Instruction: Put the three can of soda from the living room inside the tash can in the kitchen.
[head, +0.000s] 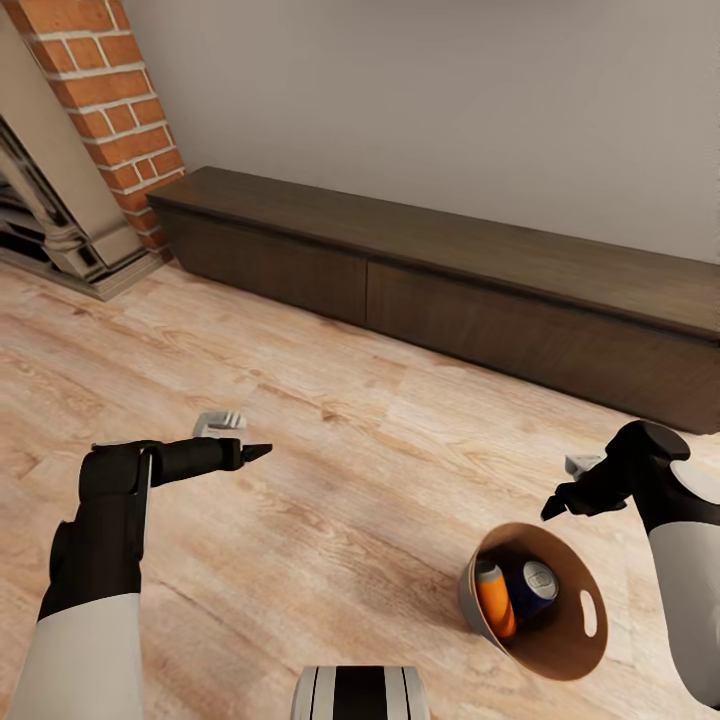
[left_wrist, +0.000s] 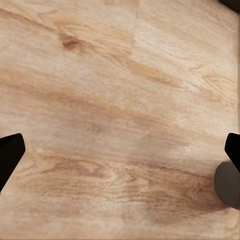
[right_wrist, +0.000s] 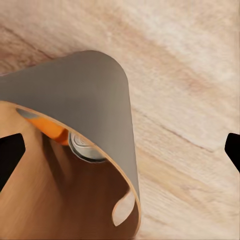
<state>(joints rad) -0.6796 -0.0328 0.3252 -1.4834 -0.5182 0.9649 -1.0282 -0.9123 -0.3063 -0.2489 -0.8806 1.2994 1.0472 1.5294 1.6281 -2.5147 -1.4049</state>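
Your right end effector (head: 556, 503) hangs just above the trash can (head: 575, 640), which stands upright on the wood floor (head: 330, 470) with its open mouth turned up toward you. Its fingers (right_wrist: 11, 152) are spread wide and grip nothing. Below and slightly inboard of that end effector, inside the bin, an orange soda can (head: 494, 598) leans against the wall and a blue soda can (head: 535, 585) lies beside it, silver top showing (a third can, if it is in there, cannot be made out). The right wrist view shows the bin's grey outer wall, its copper-brown inside and a handle slot in the rim.

Your left end effector (head: 258, 452) is well apart from the bin, over bare floor, its fingers (left_wrist: 10, 152) also spread and empty. Beyond both end effectors a long dark low cabinet (head: 450, 290) runs along the wall, with the brick fireplace (head: 105, 110) off to the far left.
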